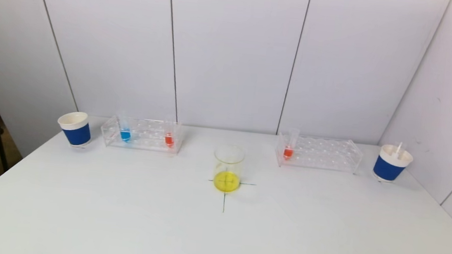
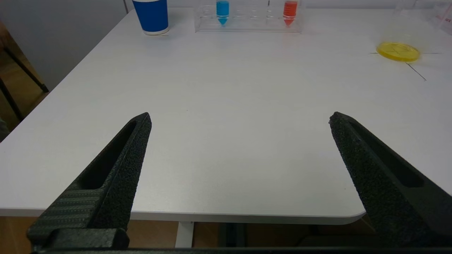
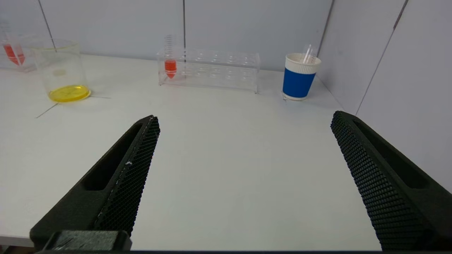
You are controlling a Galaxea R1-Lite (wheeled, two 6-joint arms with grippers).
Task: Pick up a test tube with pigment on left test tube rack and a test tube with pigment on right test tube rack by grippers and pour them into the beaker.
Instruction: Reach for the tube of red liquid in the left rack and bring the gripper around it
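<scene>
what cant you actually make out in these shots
- Left tool and right tool: outside the head view; wrist views show fingers only.
- Right blue cup: white stick inside, too small to identify.
- Beaker: top cut off in left wrist view.
- Beaker markings: too faint.

Bright even overhead light, soft faint shadows, mild sheen on the white table, slight softness throughout

beaker centre, yellow liquid | left rack blue, red tubes | right rack red tube
</scene>
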